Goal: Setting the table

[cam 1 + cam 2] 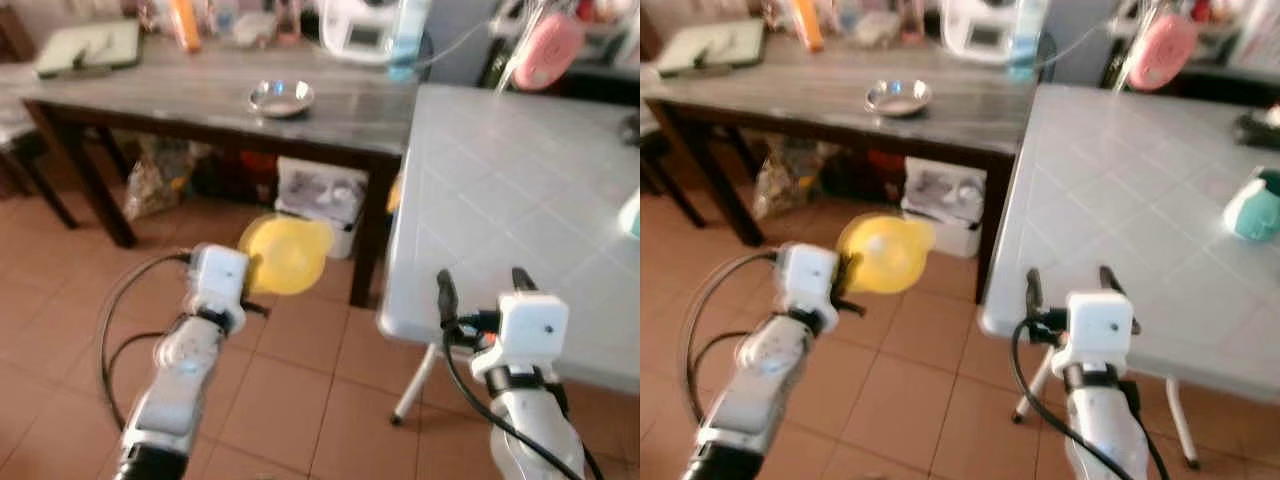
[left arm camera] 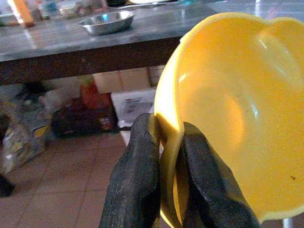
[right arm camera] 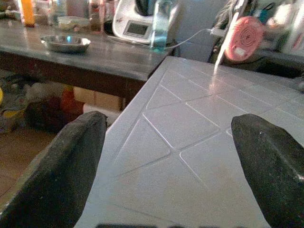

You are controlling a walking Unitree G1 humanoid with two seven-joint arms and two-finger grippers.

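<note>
The left gripper (image 2: 164, 185) pinches the rim of a yellow bowl (image 1: 287, 254), one black finger on each side of the rim, and holds it in the air above the tiled floor (image 1: 290, 390), at about ten o'clock from the near corner of the white table (image 1: 520, 200). The right gripper (image 1: 482, 286) hovers at that table's near edge, at six o'clock of its top, its fingers (image 3: 71, 161) spread wide with nothing between them. Beyond, at twelve o'clock from the bowl, a dark wooden table (image 1: 180, 95) carries a small metal dish (image 1: 281, 97). A teal object (image 1: 1252, 208) sits at three o'clock on the white table.
</note>
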